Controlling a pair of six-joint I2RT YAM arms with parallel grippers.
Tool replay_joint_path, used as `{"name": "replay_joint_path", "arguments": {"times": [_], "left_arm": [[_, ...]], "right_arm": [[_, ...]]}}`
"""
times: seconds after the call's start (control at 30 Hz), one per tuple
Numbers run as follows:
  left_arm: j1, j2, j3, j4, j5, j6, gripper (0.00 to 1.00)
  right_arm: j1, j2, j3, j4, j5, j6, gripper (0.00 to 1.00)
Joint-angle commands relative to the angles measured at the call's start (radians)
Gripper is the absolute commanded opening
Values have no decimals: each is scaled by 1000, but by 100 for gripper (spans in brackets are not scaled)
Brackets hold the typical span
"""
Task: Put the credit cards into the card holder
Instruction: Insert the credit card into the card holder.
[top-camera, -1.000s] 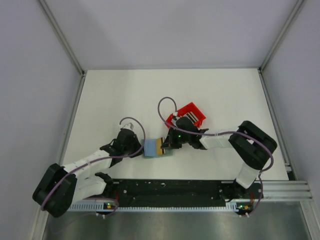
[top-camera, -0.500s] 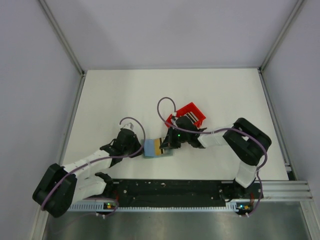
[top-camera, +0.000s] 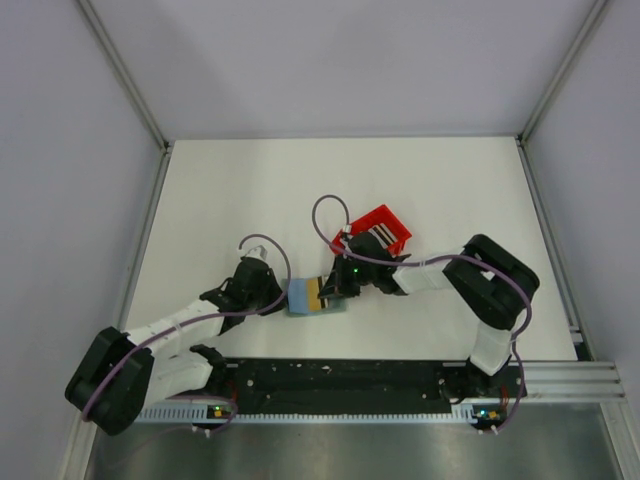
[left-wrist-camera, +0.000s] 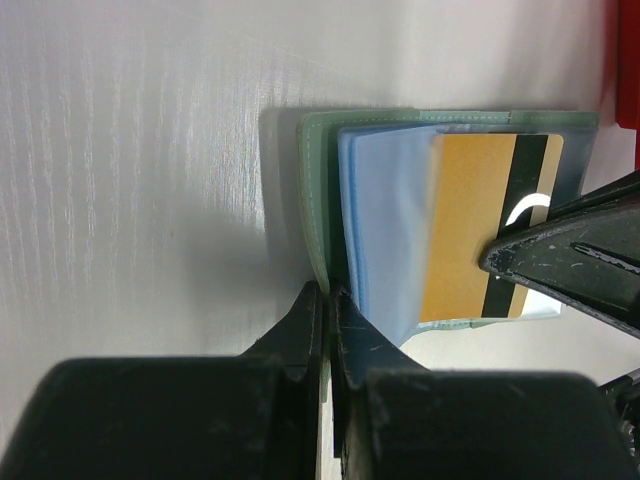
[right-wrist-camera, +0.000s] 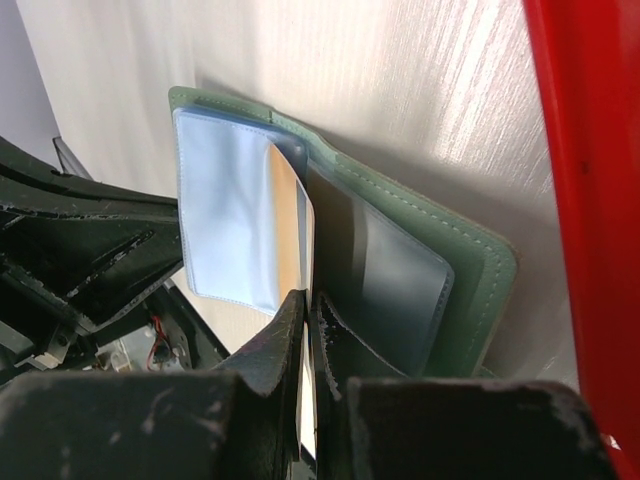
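Note:
The card holder (top-camera: 299, 297) lies open on the table, grey-green outside (left-wrist-camera: 318, 190) with light blue sleeves (left-wrist-camera: 385, 210). My left gripper (left-wrist-camera: 328, 292) is shut on the edge of its cover (right-wrist-camera: 470, 290) from the left. My right gripper (right-wrist-camera: 308, 297) is shut on a gold-brown credit card (left-wrist-camera: 470, 230) with a dark stripe. The card's left part lies under a blue sleeve, and the right wrist view shows it edge-on (right-wrist-camera: 292, 230). In the top view the two grippers (top-camera: 283, 297) (top-camera: 332, 288) are apart, at opposite sides of the holder. More cards (top-camera: 368, 238) stand in the red bin.
A red plastic bin (top-camera: 385, 228) sits just behind and right of the holder, its wall (right-wrist-camera: 590, 200) close beside my right gripper. White tabletop (top-camera: 300, 190) stretches behind, with grey walls and metal rails round it.
The right arm's elbow has drawn a little to the left. Both grippers, the holder and the card have hardly shifted.

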Motion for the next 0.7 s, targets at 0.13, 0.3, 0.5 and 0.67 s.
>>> {"name": "replay_joint_path", "arguments": {"times": [0.13,0.3,0.5,0.67], "left_arm": [[-1,17,4,-33,-6,10,0],[-2,17,5,-28,-5,13,0],[-2,16,2,-25,-3,8,0],[-2,14,0,-44,-23,-2,0]], "right_arm": [[-4,45,7,-105,104,-76,0],[18,75,52,-121,97,-86,0],[61,94,67,-122,65,-60,0],[61,76,38,-137,25,-11,0]]}}
